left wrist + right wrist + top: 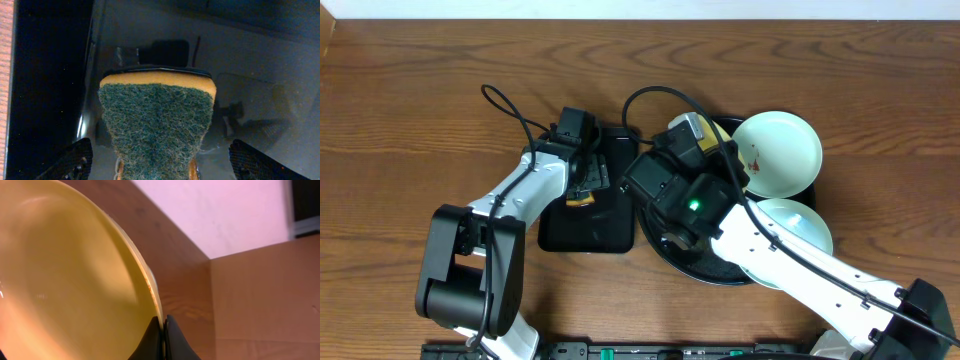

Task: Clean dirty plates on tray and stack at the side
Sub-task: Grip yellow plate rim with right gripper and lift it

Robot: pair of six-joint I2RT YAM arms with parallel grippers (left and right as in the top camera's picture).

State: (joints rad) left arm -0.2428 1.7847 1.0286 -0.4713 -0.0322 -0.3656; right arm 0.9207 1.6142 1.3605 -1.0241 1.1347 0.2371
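My right gripper (163, 325) is shut on the rim of the pale yellow plate (65, 280) and holds it lifted and tilted on edge. In the overhead view this gripper (705, 145) is over the back of the round black tray (705, 272), and only a sliver of the yellow plate (721, 131) shows. A mint plate (780, 152) with a reddish smear leans at the tray's back right. A second mint plate (802, 225) lies at its right. My left gripper (160, 160) is open, its fingers on either side of a green-topped sponge (157, 120).
The sponge (582, 201) and my left gripper (588, 188) are over a small rectangular black tray (585, 235) just left of the round tray. Bare wood tabletop (410, 110) lies to the left and back. A cardboard box (260, 300) stands past the table edge.
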